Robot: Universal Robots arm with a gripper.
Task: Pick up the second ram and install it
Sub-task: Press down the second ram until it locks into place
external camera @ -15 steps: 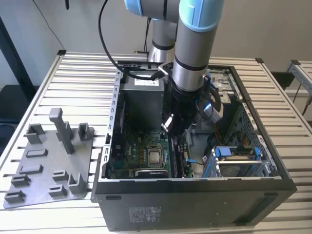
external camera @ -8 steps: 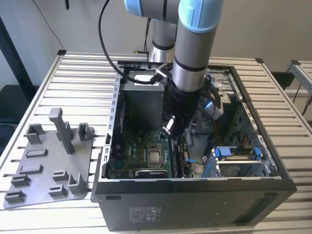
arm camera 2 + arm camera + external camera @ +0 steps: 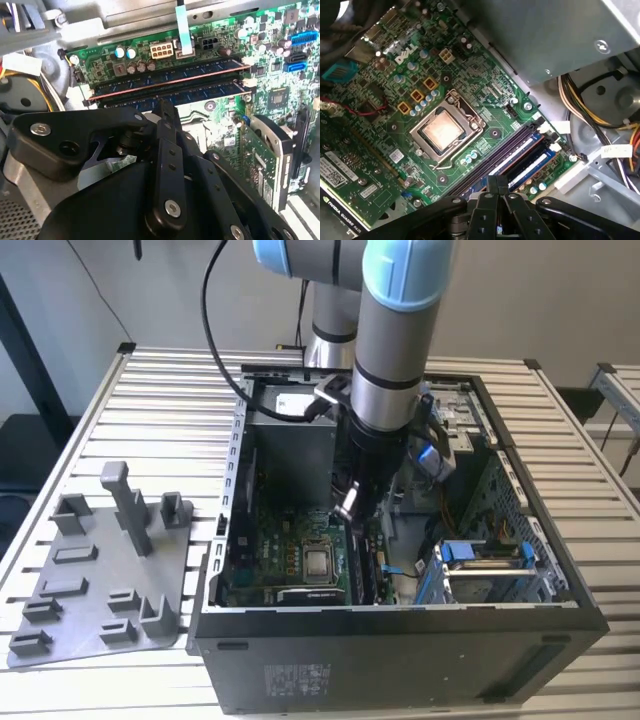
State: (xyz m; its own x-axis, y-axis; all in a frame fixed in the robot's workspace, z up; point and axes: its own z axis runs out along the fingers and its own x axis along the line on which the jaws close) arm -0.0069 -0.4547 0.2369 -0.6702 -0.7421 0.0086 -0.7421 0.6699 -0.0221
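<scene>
Two dark blue ram sticks stand side by side in the motherboard's (image 3: 290, 560) slots. The second ram (image 3: 210, 92) is the stick nearer my fingertips; the other stick (image 3: 190, 75) sits just beyond it. My gripper (image 3: 164, 104) is shut with nothing between its fingers, its tip at the middle of the second ram's top edge. I cannot tell whether it touches. In the first wrist view the gripper (image 3: 497, 181) hangs over the blue sticks (image 3: 527, 166). The exterior view has the gripper (image 3: 348, 510) low inside the open computer case (image 3: 400, 640).
A grey holder (image 3: 100, 570) with empty slots lies on the slatted table at the exterior view's left. Inside the case are the processor socket (image 3: 442, 130), a graphics card (image 3: 350, 170), cable bundles (image 3: 600, 110) and a drive cage (image 3: 490, 565).
</scene>
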